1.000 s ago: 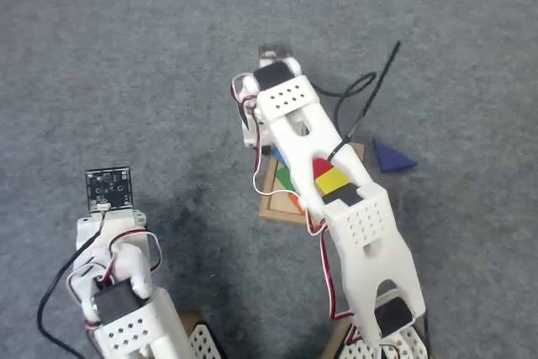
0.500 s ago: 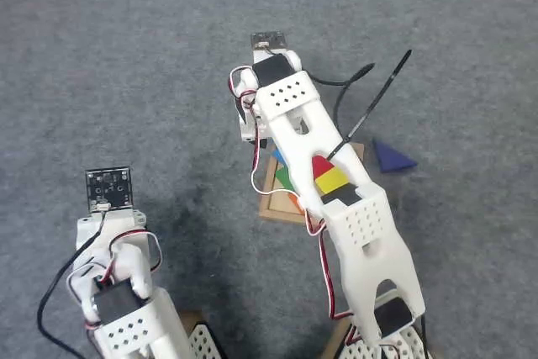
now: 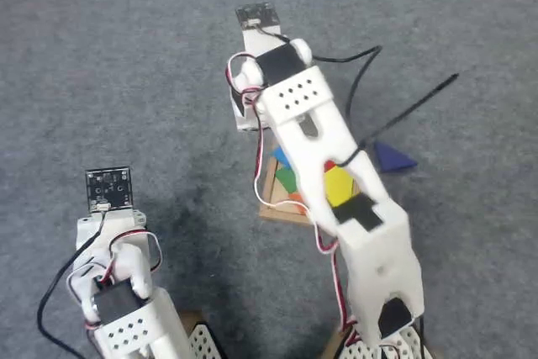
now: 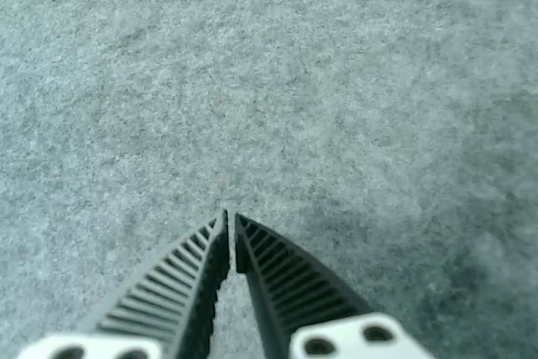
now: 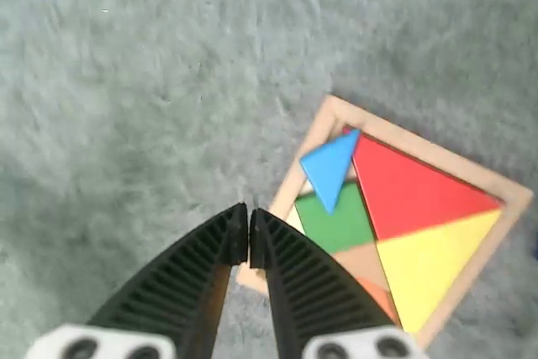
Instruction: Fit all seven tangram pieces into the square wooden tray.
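The square wooden tray (image 5: 429, 149) lies on grey carpet and holds a red triangle (image 5: 403, 187), a yellow triangle (image 5: 437, 262), a green piece (image 5: 332, 224) and an orange piece (image 5: 370, 279). A light blue triangle (image 5: 329, 166) lies skewed at one corner, overlapping the green piece. My right gripper (image 5: 250, 212) is shut and empty, above the carpet just outside the tray's edge. In the high view the right arm (image 3: 311, 124) covers much of the tray (image 3: 271, 210). A dark blue triangle (image 3: 392, 157) lies on the carpet to the tray's right. My left gripper (image 4: 229, 218) is shut over bare carpet.
The left arm (image 3: 118, 283) stays folded at the front left. A black cable (image 3: 403, 115) sticks out from the right arm above the dark blue triangle. Grey carpet spreads open to the left and far side of the tray.
The right arm has swung up and toward the far side, carrying its wrist away from the tray. The left arm has not moved.
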Motion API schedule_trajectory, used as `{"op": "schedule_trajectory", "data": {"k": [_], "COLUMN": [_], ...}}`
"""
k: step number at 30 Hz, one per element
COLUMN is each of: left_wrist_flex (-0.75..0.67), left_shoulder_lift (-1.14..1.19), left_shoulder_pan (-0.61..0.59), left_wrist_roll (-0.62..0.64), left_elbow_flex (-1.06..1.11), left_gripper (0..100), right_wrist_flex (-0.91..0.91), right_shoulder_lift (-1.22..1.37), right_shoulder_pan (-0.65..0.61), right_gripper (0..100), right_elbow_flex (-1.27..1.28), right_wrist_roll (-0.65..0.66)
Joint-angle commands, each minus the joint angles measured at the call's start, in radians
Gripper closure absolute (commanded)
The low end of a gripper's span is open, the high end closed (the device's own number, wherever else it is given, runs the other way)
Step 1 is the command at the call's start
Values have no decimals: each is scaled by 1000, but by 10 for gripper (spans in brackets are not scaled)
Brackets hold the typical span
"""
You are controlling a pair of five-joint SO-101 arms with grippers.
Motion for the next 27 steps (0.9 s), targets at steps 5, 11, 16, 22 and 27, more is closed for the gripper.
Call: {"op": "schedule_trajectory", "data": {"k": [5, 11, 16, 22, 27], "left_wrist_flex": [8, 8, 8, 8, 8], "left_shoulder_lift": [-14, -14, -14, -14, -14], "left_shoulder_pan": [5, 5, 5, 5, 5], "left_wrist_roll": [-14, -14, -14, -14, -14], "left_elbow_flex": [-8, -8, -8, -8, -8], "left_gripper": [985, 985, 985, 985, 985], "right_wrist_flex": [-490, -812, -789, -733, -742], "right_shoulder_lift": [-332, -387, -274, -231, -168], "right_shoulder_pan": [-5, 24, 30, 28, 45], "right_gripper": [991, 991, 991, 991, 991], "right_elbow_flex": [690, 939, 858, 784, 761], "right_wrist_roll": [75, 135, 135, 133, 135]}}
